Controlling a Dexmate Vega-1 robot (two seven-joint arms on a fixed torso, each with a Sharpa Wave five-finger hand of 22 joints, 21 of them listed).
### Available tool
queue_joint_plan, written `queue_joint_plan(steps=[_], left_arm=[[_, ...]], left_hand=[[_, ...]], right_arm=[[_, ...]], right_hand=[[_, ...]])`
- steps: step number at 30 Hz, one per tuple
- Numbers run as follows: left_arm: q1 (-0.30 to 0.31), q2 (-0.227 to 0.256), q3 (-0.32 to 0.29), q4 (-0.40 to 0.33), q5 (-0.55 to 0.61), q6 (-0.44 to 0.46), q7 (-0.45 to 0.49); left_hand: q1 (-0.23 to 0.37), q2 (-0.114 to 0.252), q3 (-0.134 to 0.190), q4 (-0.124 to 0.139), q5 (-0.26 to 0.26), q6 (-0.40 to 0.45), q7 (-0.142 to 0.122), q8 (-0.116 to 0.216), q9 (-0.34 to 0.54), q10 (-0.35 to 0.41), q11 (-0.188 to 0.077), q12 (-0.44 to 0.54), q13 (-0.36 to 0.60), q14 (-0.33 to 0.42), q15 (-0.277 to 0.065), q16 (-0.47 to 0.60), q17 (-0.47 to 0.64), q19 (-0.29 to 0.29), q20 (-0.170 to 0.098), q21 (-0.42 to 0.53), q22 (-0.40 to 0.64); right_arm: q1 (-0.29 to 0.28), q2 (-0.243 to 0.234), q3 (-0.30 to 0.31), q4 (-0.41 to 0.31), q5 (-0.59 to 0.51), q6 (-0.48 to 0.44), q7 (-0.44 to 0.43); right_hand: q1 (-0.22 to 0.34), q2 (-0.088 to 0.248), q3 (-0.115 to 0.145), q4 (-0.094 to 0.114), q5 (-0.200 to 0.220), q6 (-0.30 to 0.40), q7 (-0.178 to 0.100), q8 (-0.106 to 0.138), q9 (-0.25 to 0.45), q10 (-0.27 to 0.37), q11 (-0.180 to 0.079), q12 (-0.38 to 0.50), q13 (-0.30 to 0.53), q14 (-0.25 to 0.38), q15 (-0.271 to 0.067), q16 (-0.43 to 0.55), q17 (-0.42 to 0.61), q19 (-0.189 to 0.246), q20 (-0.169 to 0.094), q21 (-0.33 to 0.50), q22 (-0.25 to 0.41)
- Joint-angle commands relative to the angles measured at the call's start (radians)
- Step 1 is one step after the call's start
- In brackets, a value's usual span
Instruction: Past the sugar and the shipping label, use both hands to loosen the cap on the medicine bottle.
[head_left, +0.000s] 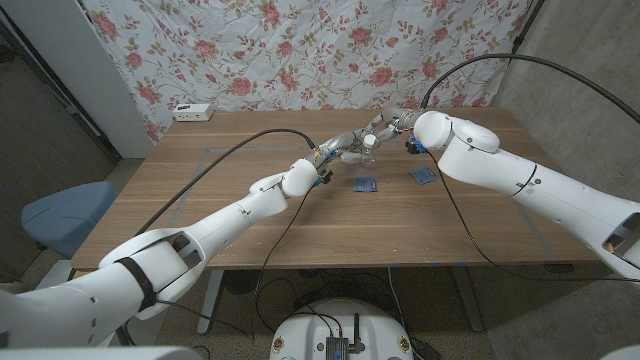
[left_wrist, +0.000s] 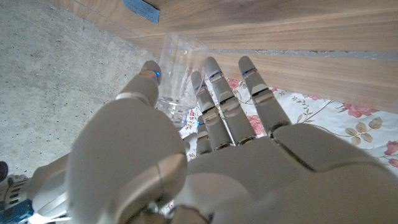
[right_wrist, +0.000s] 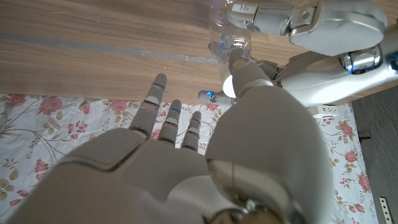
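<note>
The medicine bottle (head_left: 367, 142) is clear with a white cap and is held up above the table's far middle. My left hand (head_left: 340, 147) grips its clear body (left_wrist: 177, 68) between thumb and fingers. My right hand (head_left: 392, 124) comes in from the other side. In the right wrist view its thumb and one finger pinch the white cap (right_wrist: 227, 84) while its other fingers (right_wrist: 154, 99) stay spread. There the left hand (right_wrist: 292, 17) is seen around the bottle's body (right_wrist: 225, 22). Two blue packets (head_left: 365, 184) (head_left: 422, 177) lie on the table below the hands.
A white power strip (head_left: 192, 111) sits at the table's far left edge. A blue chair (head_left: 60, 215) stands off the table's left side. A floral cloth (head_left: 300, 50) hangs behind the table. One blue packet (left_wrist: 140, 9) also shows past my left hand.
</note>
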Motion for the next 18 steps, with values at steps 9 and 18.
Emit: queue_joint_plan(steps=[9,18], left_arm=[[0.012,0.014,-0.01,-0.016,0.008,-0.002,0.018],[0.02,0.026,-0.015,-0.039,0.016,0.006,0.022]], left_hand=[[0.01,0.013,0.008,-0.003,0.008,0.007,-0.006,0.005,0.002,0.026,-0.02,0.006,0.002,0.008,-0.049,0.002,0.003,-0.008,-0.003,0.0,0.002],[0.01,0.014,0.008,-0.002,0.008,0.005,-0.006,0.004,0.002,0.026,-0.018,0.006,0.002,0.007,-0.047,0.003,0.004,-0.01,0.0,0.0,0.002]], right_arm=[[0.006,-0.011,0.011,-0.032,0.025,-0.022,-0.009],[0.005,-0.025,0.02,-0.049,0.04,-0.031,-0.014]], right_hand=[[-0.02,-0.001,-0.007,0.013,-0.001,0.022,0.034,-0.005,0.002,0.007,0.015,-0.004,0.0,0.008,0.02,0.009,0.004,0.003,-0.002,-0.002,0.001],[-0.04,-0.007,-0.018,0.019,-0.002,0.021,0.035,-0.009,-0.001,0.016,0.029,-0.001,0.0,0.011,0.026,0.011,0.005,0.008,-0.002,0.0,0.001]])
